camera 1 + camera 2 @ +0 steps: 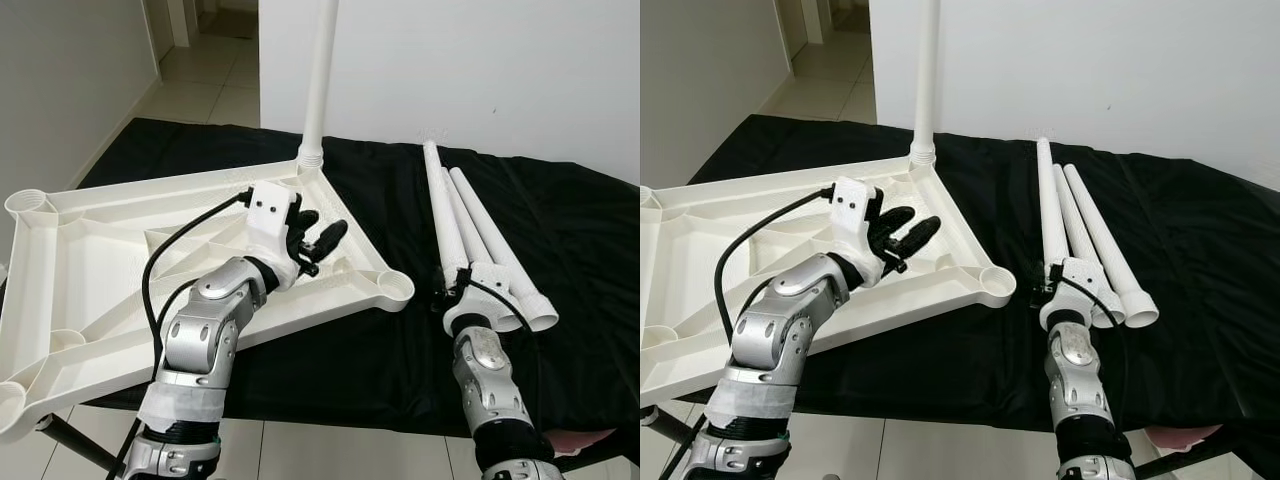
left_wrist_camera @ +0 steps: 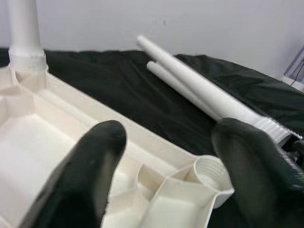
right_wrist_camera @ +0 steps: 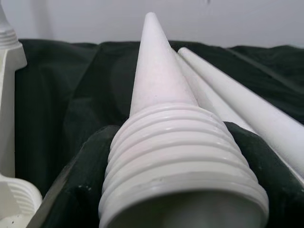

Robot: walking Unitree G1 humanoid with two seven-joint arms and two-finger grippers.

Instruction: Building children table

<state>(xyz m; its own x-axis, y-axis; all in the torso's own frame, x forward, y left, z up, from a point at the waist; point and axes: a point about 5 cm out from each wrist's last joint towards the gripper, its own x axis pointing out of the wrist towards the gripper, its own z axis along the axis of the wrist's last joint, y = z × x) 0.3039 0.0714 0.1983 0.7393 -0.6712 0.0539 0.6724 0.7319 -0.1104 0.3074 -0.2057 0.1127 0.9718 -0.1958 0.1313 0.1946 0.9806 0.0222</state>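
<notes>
White plastic tabletop (image 1: 90, 260) lies upside down, sockets up, under the spread, empty left gripper (image 1: 318, 240), while the right gripper (image 3: 156, 180) clamps a threaded white table leg (image 1: 440, 215), likely for the near corner socket (image 1: 392, 287).

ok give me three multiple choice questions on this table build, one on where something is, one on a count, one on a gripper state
1. Where is the one fitted leg?
A. standing upright in the far corner socket of the tabletop
B. lying on the floor
C. held by the left gripper

2. How many loose legs lie on the black cloth?
A. one
B. three
C. five

3. What is the right gripper doing?
A. hanging open over the tabletop
B. shut on the threaded end of a loose leg
C. holding a screwdriver

Answers: 1 A, the leg rises straight from the far corner. 2 B, three white tubes lie side by side. 3 B, the right wrist view shows the threaded end clamped between its fingers, while the left gripper is open above the tabletop.
</notes>
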